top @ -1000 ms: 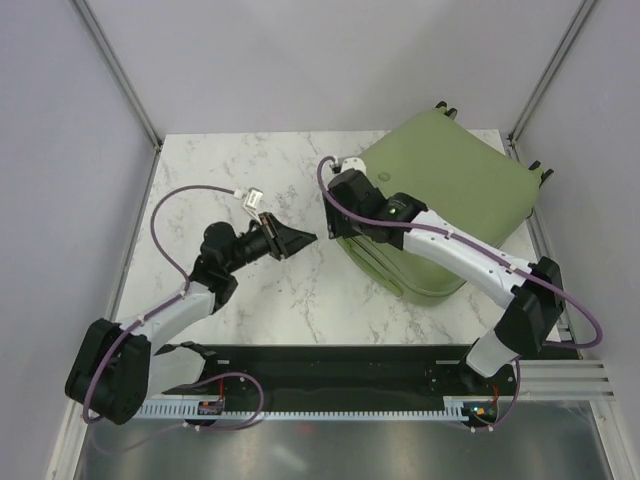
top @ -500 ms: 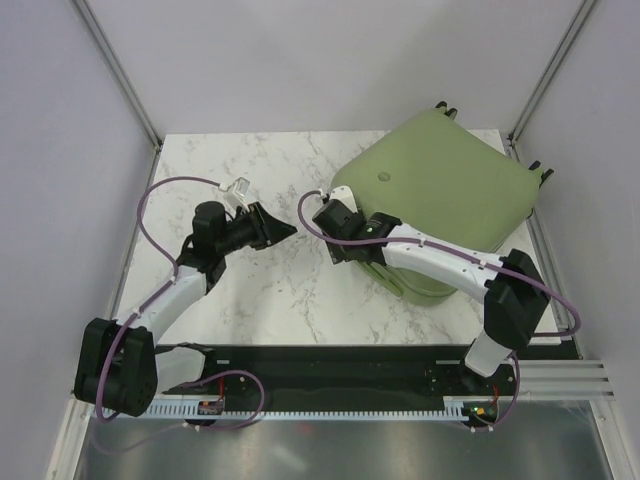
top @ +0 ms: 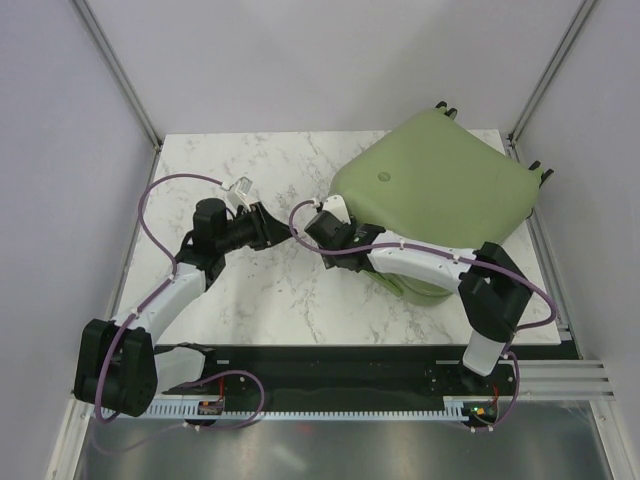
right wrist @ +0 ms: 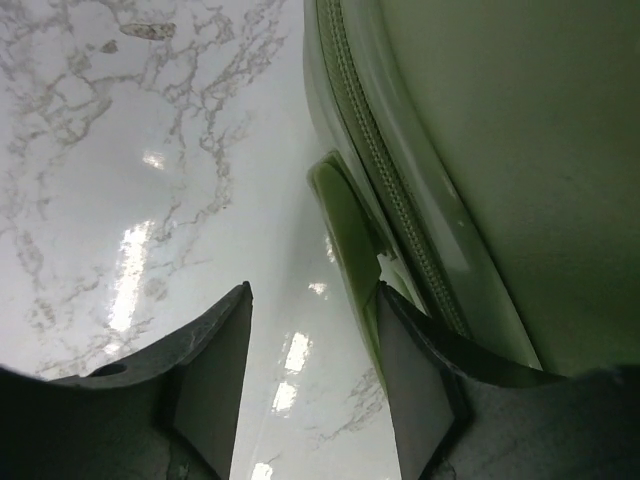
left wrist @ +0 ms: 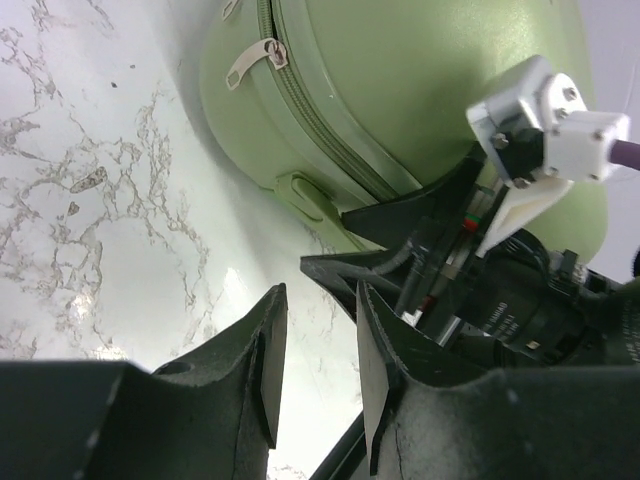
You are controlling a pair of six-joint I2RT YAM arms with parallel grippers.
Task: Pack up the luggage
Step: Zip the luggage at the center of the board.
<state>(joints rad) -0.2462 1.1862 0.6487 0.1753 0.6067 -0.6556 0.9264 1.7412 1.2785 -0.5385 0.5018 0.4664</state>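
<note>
The luggage (top: pixel 440 185), a pale sage-green hard-shell suitcase, lies at the back right of the table with its lid down over the lower shell. Its zipper and side handle (right wrist: pixel 345 230) show in the right wrist view. My right gripper (right wrist: pixel 313 300) is open with nothing between its fingers, low beside the suitcase's left side, one finger against the handle. From above, the right gripper (top: pixel 314 230) sits at the suitcase's front-left corner. My left gripper (top: pixel 282 232) faces it from the left, close by. The left gripper (left wrist: pixel 315 300) is slightly open and empty.
White marble tabletop (top: pixel 250 180) spreads left of the suitcase. A zipper pull (left wrist: pixel 250 65) hangs on the suitcase's rim. The suitcase's caster wheels (top: pixel 543 175) stick out at the right, near the frame post. Grey walls enclose the table.
The right arm came down at the suitcase's front-left side. The left gripper drew back to the left. Both grippers opened a little wider.
</note>
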